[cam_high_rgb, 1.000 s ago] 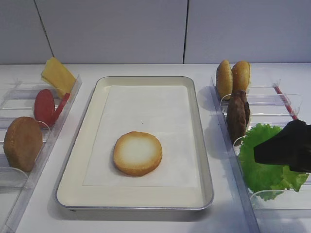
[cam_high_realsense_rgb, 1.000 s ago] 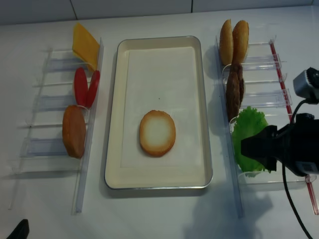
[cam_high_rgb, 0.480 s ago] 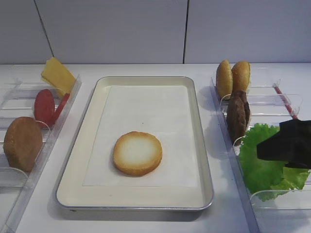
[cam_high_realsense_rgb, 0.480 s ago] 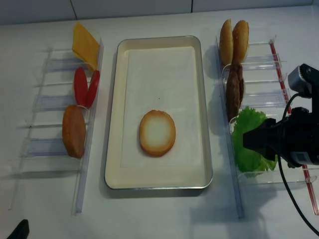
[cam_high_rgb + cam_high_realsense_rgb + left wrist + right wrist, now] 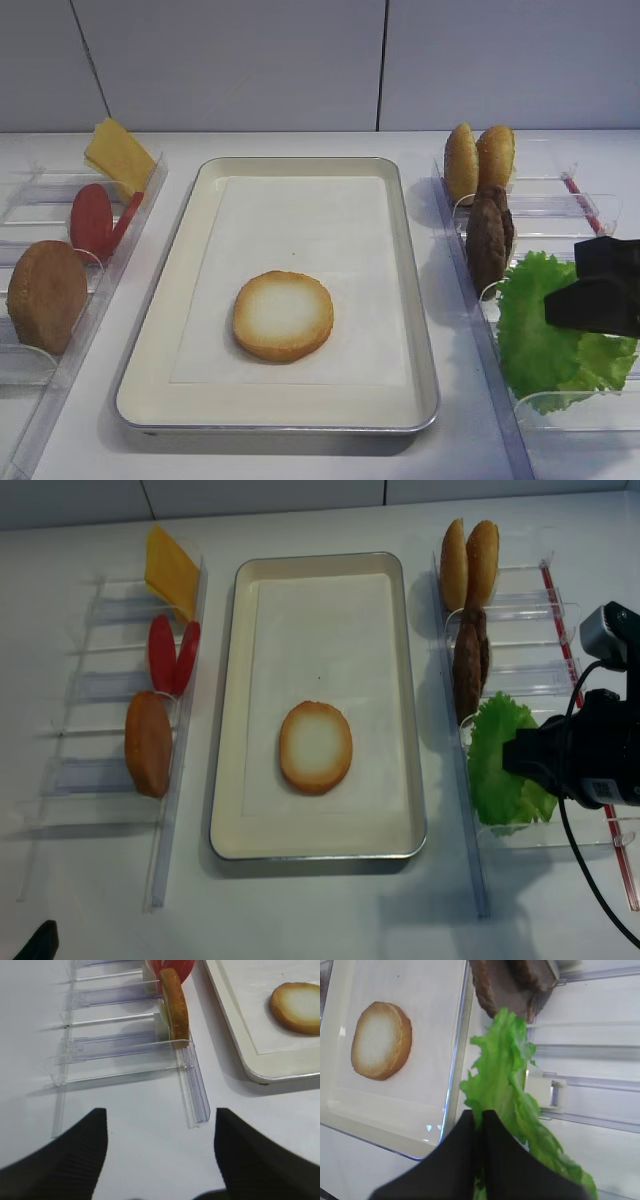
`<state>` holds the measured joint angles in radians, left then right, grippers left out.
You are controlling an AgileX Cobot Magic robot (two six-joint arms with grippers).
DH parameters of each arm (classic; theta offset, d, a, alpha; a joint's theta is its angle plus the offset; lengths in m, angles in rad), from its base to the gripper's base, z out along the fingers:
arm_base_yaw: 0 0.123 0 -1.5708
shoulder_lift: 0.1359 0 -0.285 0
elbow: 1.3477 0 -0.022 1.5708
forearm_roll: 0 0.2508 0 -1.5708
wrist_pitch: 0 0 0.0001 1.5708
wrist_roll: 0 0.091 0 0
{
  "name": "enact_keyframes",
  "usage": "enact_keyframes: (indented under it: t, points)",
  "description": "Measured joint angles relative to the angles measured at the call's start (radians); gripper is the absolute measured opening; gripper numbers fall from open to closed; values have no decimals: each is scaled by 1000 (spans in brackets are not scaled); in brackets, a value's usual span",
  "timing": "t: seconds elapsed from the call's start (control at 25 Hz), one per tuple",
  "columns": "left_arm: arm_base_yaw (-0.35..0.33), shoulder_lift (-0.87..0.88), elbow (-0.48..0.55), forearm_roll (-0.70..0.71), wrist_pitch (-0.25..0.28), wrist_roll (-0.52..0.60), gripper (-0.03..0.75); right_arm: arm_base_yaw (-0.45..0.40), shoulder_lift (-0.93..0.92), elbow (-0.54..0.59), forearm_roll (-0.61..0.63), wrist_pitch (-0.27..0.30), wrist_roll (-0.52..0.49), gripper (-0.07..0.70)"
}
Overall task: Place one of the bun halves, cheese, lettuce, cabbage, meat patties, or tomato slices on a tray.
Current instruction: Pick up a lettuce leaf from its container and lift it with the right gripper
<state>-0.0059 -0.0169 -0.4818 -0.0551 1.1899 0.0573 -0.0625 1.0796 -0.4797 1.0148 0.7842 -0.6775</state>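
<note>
Pinching the lettuce (image 5: 502, 1080), the right tool (image 5: 479, 1121) has its tips pressed together on the leaf's edge in the right holder (image 5: 520, 685). The tray (image 5: 180, 290) lies to the tool's left, with a bun half (image 5: 284, 315) on it.

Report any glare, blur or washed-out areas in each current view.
Right wrist: the clear holder rails bleach nearly white, and the right gripper shut on the lettuce is soft-edged. Left wrist: the left gripper's fingers are blurred. Both high views: evenly lit, with a soft shadow under the tray.
</note>
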Motion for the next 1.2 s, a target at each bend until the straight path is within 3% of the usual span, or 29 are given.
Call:
enact_keyframes:
  t: [0.16, 0.48, 0.64, 0.88, 1.0, 1.2]
  points:
    - [0, 0, 0, 0, 0, 0, 467, 0, 0, -5, 18, 44, -11, 22]
    - [0, 0, 0, 0, 0, 0, 467, 0, 0, -118, 90, 244, -23, 22]
    - [0, 0, 0, 0, 0, 0, 467, 0, 0, -193, 111, 292, -23, 22]
    - [0, 0, 0, 0, 0, 0, 467, 2, 2, -287, 111, 298, -27, 22]
    - [0, 0, 0, 0, 0, 0, 467, 51, 2, -318, 104, 280, -24, 22]
    - [0, 0, 0, 0, 0, 0, 467, 242, 6, -354, 35, 140, 76, 22]
